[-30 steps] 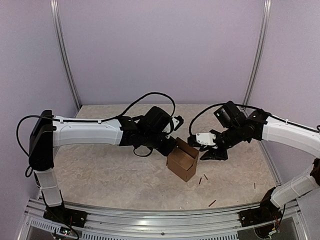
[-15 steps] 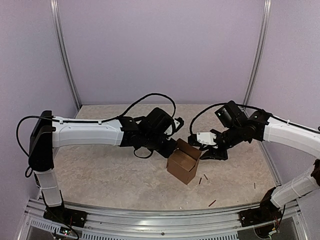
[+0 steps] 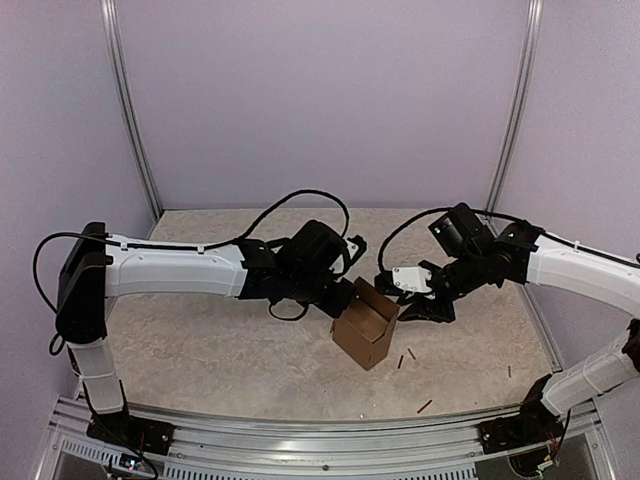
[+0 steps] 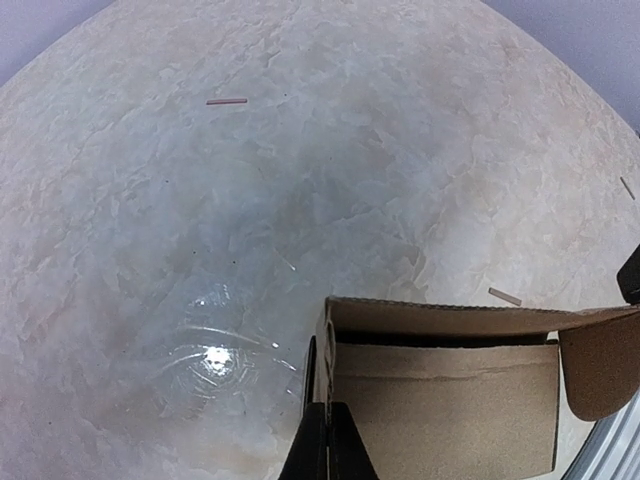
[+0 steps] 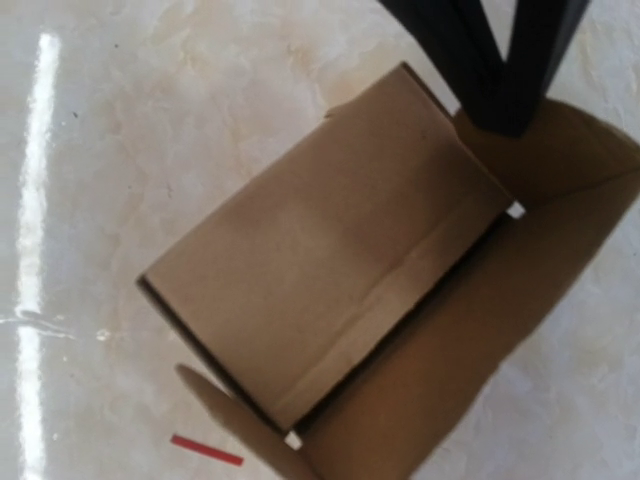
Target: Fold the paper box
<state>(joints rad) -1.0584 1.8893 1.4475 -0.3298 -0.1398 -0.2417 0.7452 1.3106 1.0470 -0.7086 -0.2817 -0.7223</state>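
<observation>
Left arm (image 3: 180, 268): stretched rightward; left gripper (image 4: 325, 430) clamped on the paper box (image 3: 365, 325) wall
Right arm (image 3: 570, 265): bent inward; right gripper (image 5: 508, 100) at the box flap; cannot tell its grip
Paper box: open, on the counter (image 3: 200, 350)

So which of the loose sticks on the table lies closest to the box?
The longer dark stick just right of the paper box, by its front corner. A shorter stick lies just beyond it; a near-edge stick and a far-right stick lie well away.
</observation>
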